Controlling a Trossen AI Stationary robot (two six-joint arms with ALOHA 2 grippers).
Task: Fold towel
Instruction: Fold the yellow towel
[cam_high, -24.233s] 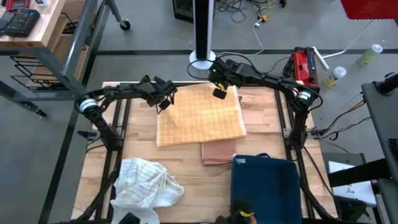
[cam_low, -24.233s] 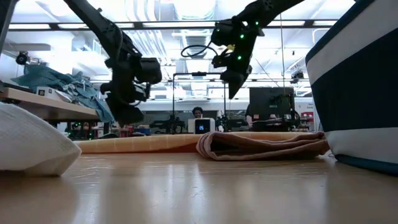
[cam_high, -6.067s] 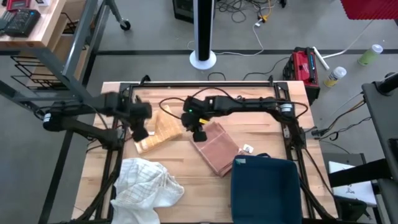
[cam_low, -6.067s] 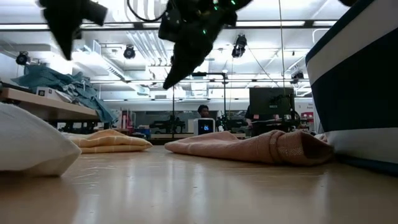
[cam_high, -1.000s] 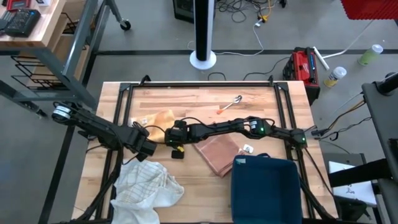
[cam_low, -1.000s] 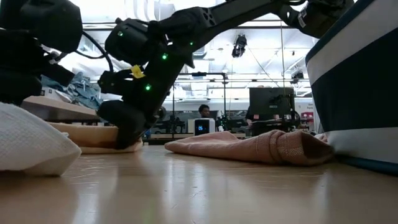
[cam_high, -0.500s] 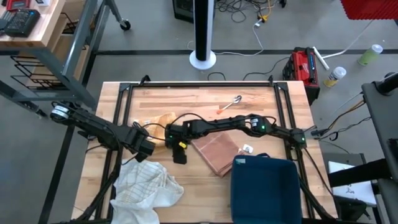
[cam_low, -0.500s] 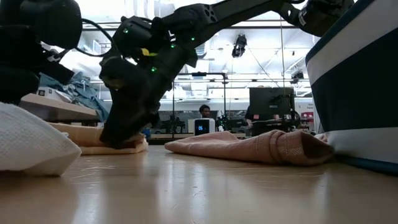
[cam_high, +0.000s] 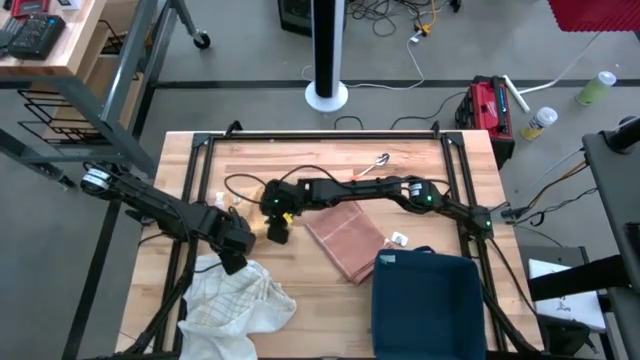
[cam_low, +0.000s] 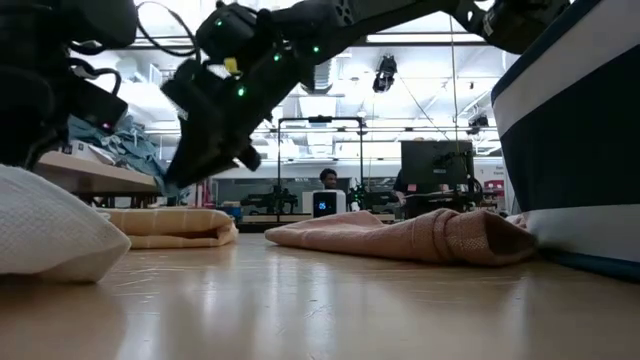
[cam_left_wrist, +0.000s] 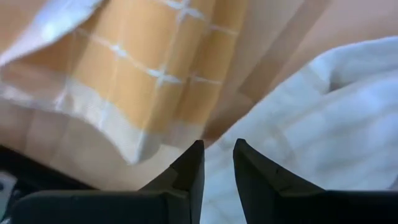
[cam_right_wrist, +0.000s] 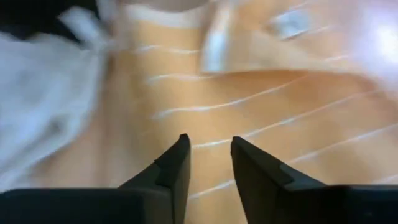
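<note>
beside the blue bin (cam_high: 424, 300), pink folded towel (cam_high: 345, 236), orange towel (cam_low: 165, 227)

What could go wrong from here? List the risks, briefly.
The left pincer and right pincer hang close together by the folded orange towel; they might collide. The left pincer points at the edge of the crumpled white cloth and could snag it, perhaps dragging it onto the towel.

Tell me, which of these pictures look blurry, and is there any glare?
Right wrist view: the orange checked towel is smeared and soft. Left wrist view: the white cloth is soft too. Low view: ceiling lights glare brightly, leaving the arms dark. High view: evenly lit, sharp.
</note>
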